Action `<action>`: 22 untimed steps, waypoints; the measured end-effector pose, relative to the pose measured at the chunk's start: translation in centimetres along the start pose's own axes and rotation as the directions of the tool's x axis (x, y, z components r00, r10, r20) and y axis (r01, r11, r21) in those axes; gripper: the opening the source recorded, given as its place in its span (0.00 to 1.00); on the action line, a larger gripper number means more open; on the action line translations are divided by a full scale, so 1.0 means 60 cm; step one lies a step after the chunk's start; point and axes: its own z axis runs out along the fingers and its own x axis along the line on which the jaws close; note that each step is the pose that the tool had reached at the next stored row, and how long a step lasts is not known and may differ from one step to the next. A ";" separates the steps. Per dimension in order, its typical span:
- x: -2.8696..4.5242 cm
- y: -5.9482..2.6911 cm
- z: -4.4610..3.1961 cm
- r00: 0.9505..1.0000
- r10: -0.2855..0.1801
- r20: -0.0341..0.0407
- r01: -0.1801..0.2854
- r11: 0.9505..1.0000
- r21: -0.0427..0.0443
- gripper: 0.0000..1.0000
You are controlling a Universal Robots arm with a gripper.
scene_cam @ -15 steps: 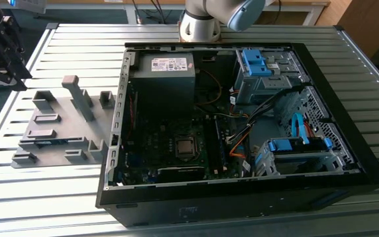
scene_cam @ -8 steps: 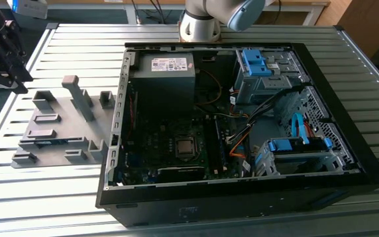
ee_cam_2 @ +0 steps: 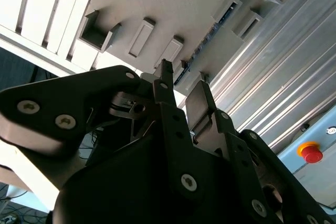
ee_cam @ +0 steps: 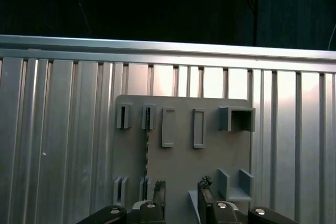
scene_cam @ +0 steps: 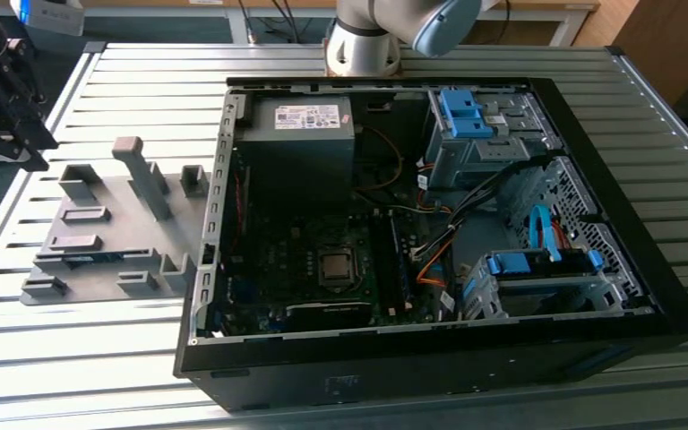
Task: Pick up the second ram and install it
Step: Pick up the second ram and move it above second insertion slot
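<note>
We find the claw [ee_cam: 181, 191] open and empty, clear of the grey fixture [ee_cam: 210, 161], where what appears to be the second ram [ee_cam: 146, 156] stands edgewise in its slots; pick-up pending, demanding fine alignment over that thin edge.

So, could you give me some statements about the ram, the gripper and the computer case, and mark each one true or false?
1. The gripper holds the second ram. False: it is open and empty, apart from the ram.
2. The second ram sits on its edge in the grey fixture plate. True.
3. The computer case lies open on the slatted metal table. True.
4. The fixture plate lies at the exterior view's right of the case. False: it lies at the exterior view's left.
</note>
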 end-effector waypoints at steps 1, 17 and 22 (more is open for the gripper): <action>0.000 0.000 0.000 1.000 0.000 0.000 0.000 1.000 0.000 0.38; 0.002 0.002 0.010 1.000 0.009 0.000 -0.009 1.000 0.000 0.38; 0.002 0.003 0.013 1.000 0.009 0.000 -0.009 1.000 0.000 0.38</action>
